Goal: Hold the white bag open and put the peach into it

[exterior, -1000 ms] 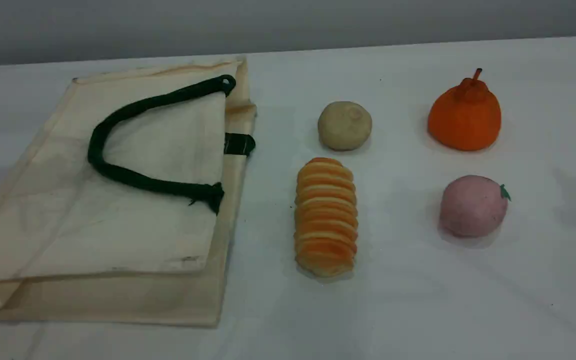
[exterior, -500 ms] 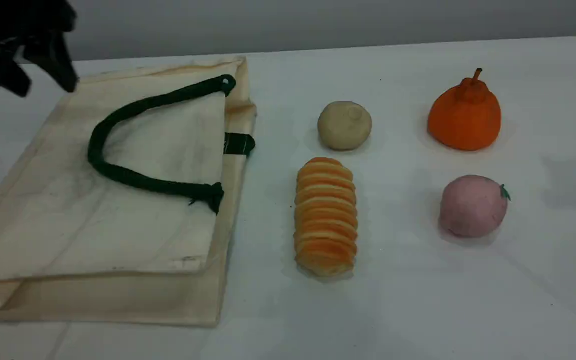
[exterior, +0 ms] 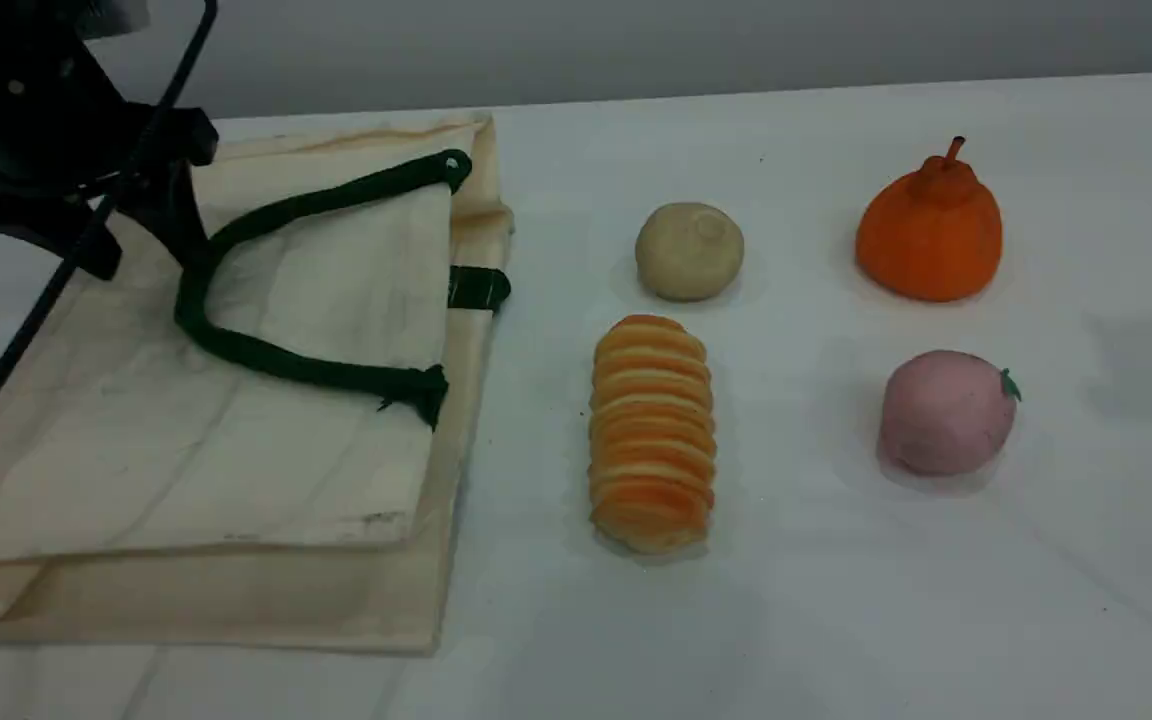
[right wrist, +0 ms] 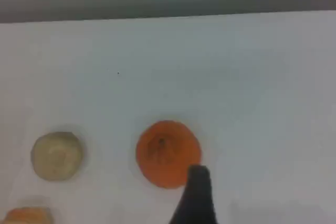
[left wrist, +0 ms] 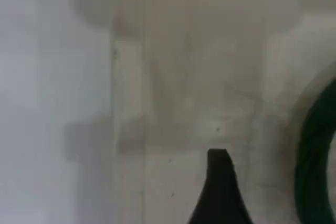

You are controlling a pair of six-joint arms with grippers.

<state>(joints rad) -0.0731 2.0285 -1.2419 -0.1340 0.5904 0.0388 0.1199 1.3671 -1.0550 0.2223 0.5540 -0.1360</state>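
I have the white bag lying flat on the left of the surface, its mouth toward the middle, with nothing visibly inside it. Its dark green rope handle curls across the top panel. My left claw hangs over the bag's far left corner with its fingers spread wide and nothing between them, one finger close by the handle's bend. On the left wrist view I see only cream cloth, bare surface along the left, one fingertip and a blurred arc of green rope.

The peach sits on the bare surface at the right, well apart from the bag. Behind it stands an orange pear-shaped fruit. Between bag and peach lie a ridged bread roll and a beige bun.

My right claw is released, gripping nothing, above the orange fruit.
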